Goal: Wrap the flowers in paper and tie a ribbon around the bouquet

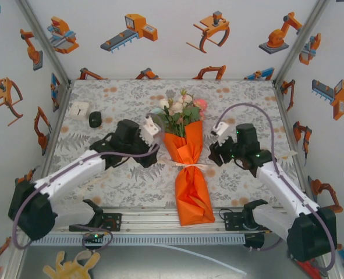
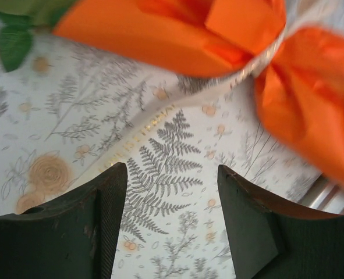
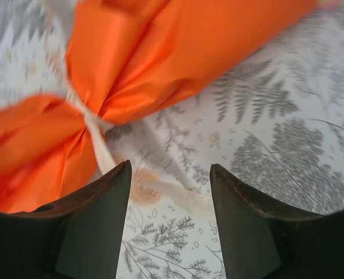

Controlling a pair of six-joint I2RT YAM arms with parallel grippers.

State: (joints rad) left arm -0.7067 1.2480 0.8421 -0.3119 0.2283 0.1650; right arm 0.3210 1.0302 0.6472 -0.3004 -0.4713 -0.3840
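Note:
The bouquet lies lengthwise in the middle of the table, with the flowers [image 1: 180, 110] at the far end, topping a cone of orange paper [image 1: 190, 186]. A cream ribbon [image 1: 189, 167] pinches the paper at its waist. My left gripper [image 1: 153, 148] stands open just left of the cone. In its wrist view the gripper [image 2: 172, 174] has only tablecloth between its fingers, and a ribbon tail [image 2: 160, 113] trails from the paper [image 2: 160, 35]. My right gripper [image 1: 212, 154] stands open to the right of the cone. Its wrist view shows the gripper [image 3: 170, 171] straddling a loose ribbon tail [image 3: 177, 195] beside the paper [image 3: 189, 52].
A white block [image 1: 78, 110] and a small black object [image 1: 95, 120] sit at the back left. The metal rail [image 1: 160, 218] carrying the arm bases runs along the near edge, under the cone's tip. Printed walls close in the table on three sides.

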